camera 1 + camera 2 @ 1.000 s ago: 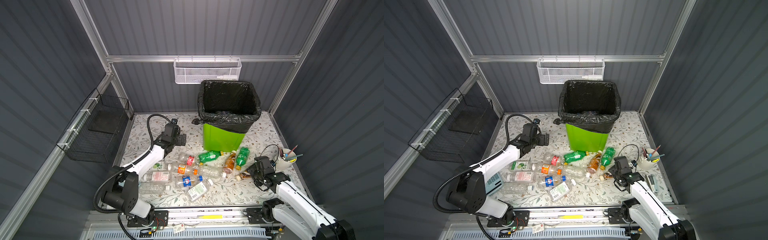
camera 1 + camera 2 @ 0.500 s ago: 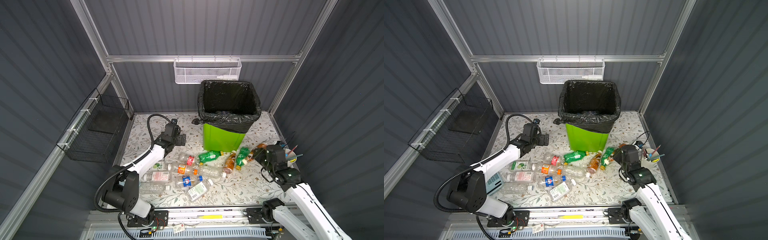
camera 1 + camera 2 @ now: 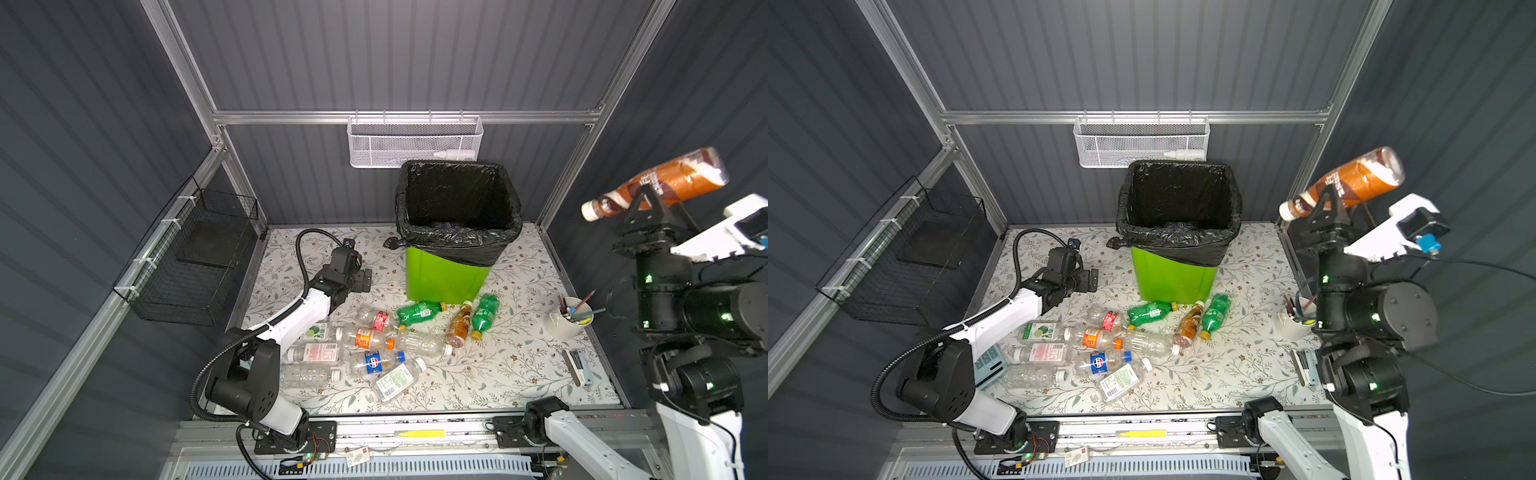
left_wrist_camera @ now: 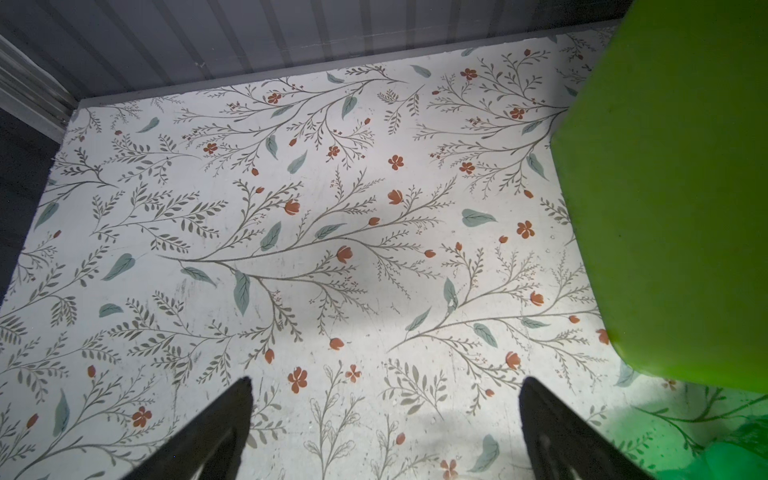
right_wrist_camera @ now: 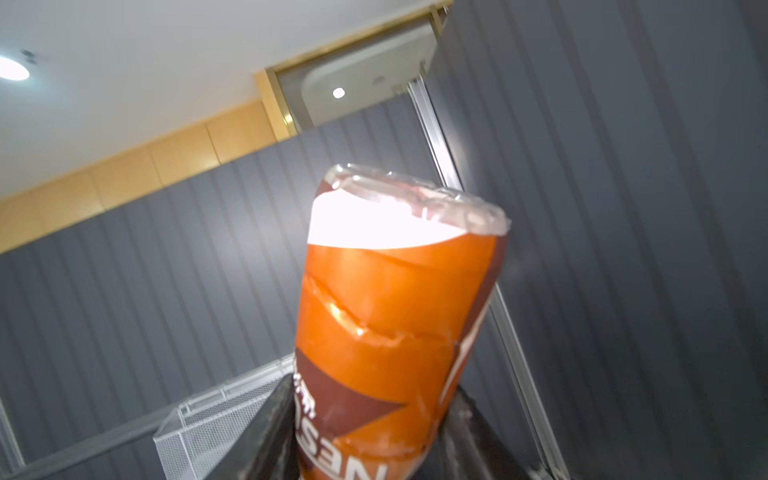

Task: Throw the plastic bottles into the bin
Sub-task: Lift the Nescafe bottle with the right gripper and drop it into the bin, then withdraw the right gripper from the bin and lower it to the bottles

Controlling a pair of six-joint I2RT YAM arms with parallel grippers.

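Right tool is clamped on a brown bottle around its middle, held high at the right edge. The bottle's long axis slants, cap lowest and pointing left toward the bin. The bin stands left of and below it, well apart.

Left tool is wide open and empty, low over the surface just left of the bin. Other bottles lie on the bin's near side.

Right gripper high, clamped; left gripper low, spread.

Green bin, black-lined, upright; plastic bottles lie scattered before it; one orange-brown bottle aloft, tilted, right of it.
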